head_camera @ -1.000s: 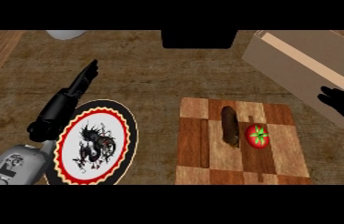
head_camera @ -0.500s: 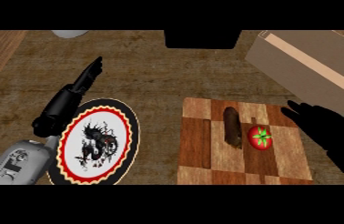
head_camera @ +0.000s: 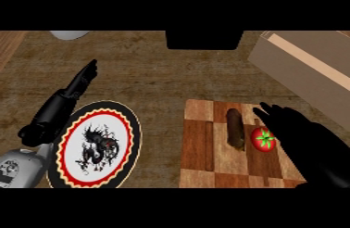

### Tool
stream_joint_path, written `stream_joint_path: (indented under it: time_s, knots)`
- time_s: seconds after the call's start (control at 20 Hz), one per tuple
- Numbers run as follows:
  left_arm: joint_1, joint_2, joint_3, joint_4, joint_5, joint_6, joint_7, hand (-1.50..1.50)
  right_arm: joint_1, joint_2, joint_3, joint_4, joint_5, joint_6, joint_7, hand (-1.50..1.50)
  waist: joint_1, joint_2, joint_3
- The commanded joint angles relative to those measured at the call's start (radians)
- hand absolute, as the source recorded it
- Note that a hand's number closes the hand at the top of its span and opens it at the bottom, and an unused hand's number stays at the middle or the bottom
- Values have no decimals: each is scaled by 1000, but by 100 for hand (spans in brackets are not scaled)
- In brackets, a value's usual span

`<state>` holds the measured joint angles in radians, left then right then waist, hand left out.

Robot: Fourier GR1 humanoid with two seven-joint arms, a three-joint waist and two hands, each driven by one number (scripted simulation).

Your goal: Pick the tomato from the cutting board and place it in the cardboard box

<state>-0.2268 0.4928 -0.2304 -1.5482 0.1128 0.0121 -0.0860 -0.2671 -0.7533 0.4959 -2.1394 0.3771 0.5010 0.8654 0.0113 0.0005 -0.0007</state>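
Tomato (head_camera: 263, 139) on the right part of the cutting board (head_camera: 202, 146), just beside a brown oblong item (head_camera: 235, 128). Right hand (head_camera: 304, 134) just right of the tomato, fingers straight and apart, clasping nothing. Cardboard box (head_camera: 301, 69) at far right. Left hand (head_camera: 74, 89), fingers straight, far-left of the patterned plate (head_camera: 103, 143).

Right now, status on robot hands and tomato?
Right robot hand open, beside tomato on cutting board, no grasp. Left robot hand open, resting by plate. Brown oblong item close on tomato's left.
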Motion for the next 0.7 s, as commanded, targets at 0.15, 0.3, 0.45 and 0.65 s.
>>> stream_joint_path:
  time_s: [0.15, 0.3, 0.45, 0.65]
  knots:
    - [-9, -34, 58, 35, -30, -45, -11, 0, 52, 79, 28, 84, 214, -18, -69, -150, -11, -1, 1]
    - [67, -49, 52, -58, -57, -41, 16, 0, 25, 147, 27, 95, 225, 44, -27, -150, -6, -2, 1]
    - [57, -54, 89, -18, -55, -86, -6, 0, 18, 167, 0, 148, 247, 85, -62, -150, -7, -1, 1]
    - [42, -72, 107, 35, -77, -107, -46, 0, 3, 196, -7, 262, 325, 62, -119, -150, -5, 0, 1]
